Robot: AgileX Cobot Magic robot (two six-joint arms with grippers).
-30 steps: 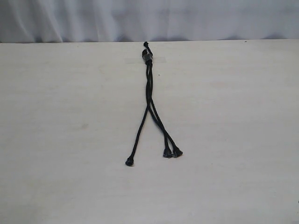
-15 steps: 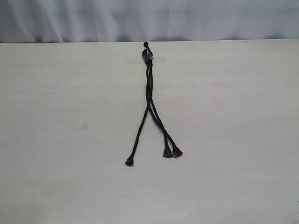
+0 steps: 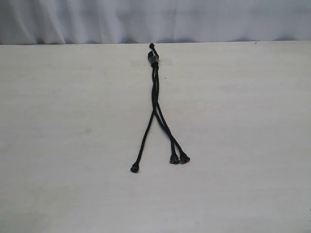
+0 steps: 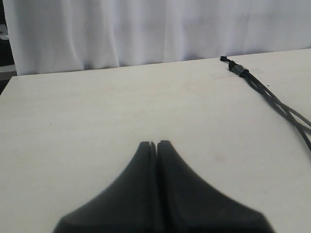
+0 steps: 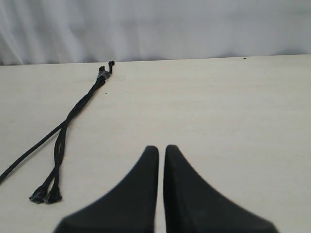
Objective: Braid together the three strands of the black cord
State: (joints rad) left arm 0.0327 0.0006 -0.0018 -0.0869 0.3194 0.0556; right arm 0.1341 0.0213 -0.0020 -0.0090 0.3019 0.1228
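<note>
The black cord [image 3: 155, 97] lies along the middle of the table, its knotted, bound end [image 3: 153, 59] near the far edge. The three strands twist loosely together, then split. One strand ends at the near left [image 3: 134, 168]; the other two tips [image 3: 174, 159] [image 3: 184, 158] lie side by side to the right. Neither gripper shows in the exterior view. My left gripper [image 4: 156, 143] is shut and empty, with the cord [image 4: 265, 89] well off to one side. My right gripper [image 5: 162, 149] has its fingers almost touching with nothing between, apart from the cord [image 5: 77, 109] and two tips [image 5: 54, 196].
The pale wooden table [image 3: 243, 145] ends at a far edge just behind the bound end. A white curtain [image 3: 155, 19] hangs behind it. A strip of clear tape [image 3: 165, 62] lies across the cord's bound end.
</note>
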